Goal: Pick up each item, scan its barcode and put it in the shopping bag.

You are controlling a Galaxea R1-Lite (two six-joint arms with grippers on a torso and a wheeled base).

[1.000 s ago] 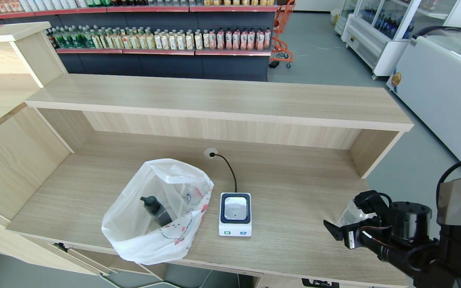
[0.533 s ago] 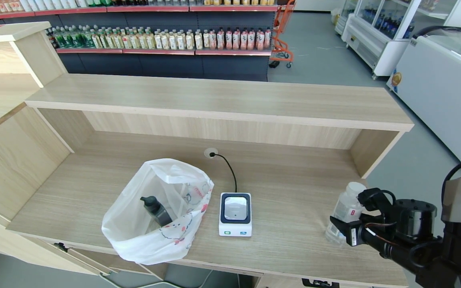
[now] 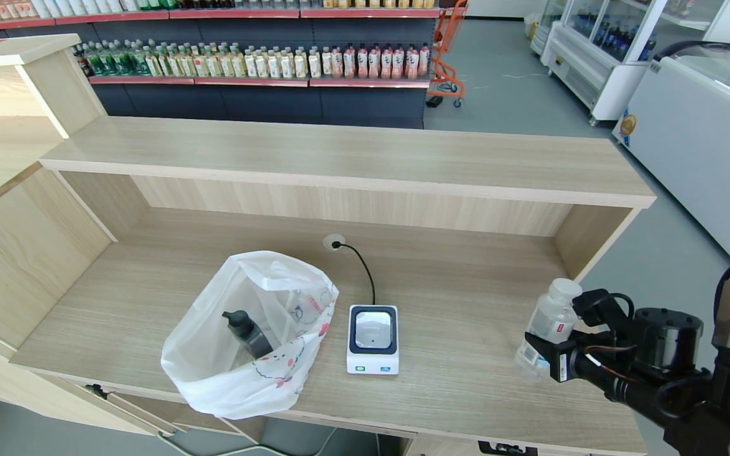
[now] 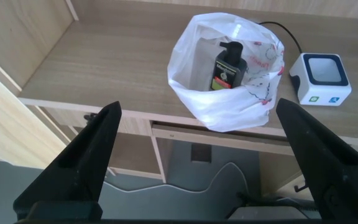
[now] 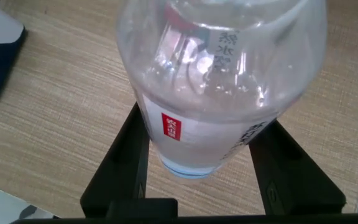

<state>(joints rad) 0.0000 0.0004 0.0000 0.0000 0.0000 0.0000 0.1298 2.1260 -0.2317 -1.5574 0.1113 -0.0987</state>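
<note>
Up it comes! The water bottle has risen in the right claw and looks clear of the counter, so the pickup seems done (scanning should be next). The claw is clamped on the bottle's lower body, one finger on each side. The barcode scanner sits well to the claw's left, with the shopping bag beyond it.

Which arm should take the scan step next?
Right. The right end effector is shut on the bottle, to the scanner's right; the left end effector hangs open and empty before the counter, near the bag.
</note>
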